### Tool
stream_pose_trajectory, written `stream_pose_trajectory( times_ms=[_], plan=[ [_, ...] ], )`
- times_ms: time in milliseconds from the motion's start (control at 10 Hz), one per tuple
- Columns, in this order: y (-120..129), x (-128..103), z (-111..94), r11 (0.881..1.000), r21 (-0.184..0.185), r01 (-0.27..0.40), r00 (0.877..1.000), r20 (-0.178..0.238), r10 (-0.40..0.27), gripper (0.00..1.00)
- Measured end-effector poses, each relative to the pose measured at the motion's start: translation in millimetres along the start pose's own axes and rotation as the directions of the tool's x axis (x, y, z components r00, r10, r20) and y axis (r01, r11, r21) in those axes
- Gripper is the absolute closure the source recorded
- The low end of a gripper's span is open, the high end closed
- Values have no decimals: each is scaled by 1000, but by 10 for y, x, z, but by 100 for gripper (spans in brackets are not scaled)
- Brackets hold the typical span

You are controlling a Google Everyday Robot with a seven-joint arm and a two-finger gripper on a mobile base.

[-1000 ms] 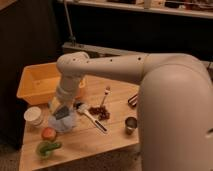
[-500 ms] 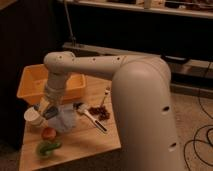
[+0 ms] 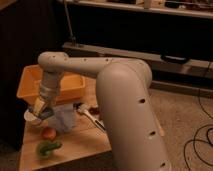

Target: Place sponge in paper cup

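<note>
My gripper hangs at the left of the wooden table, right over the white paper cup. Only the cup's left rim shows from under it. A small light-blue piece, the sponge, shows at the gripper's tip, held just above the cup's right edge. The gripper is shut on it. The big white arm reaches in from the right and hides the right part of the table.
A larger pale-blue cloth lies right of the cup. An orange tub stands behind. An orange fruit and a green item lie at the front left. A utensil and a red item lie near the arm.
The gripper has moved left, from above the pale-blue cloth to above the paper cup, carrying the sponge. The camera view has not shifted.
</note>
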Motion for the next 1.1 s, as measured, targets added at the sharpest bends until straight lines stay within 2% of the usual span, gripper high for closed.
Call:
stream_pose_trajectory(
  times_ms=[300,600,1100],
  plan=[
    [67,-127,69,1000,-11,20,1000,-6,-20,100],
    [54,-297,132,1000,17,0,1000,24,0,100],
    [80,-547,252,1000,16,15,999,39,-16,100]
  ],
)
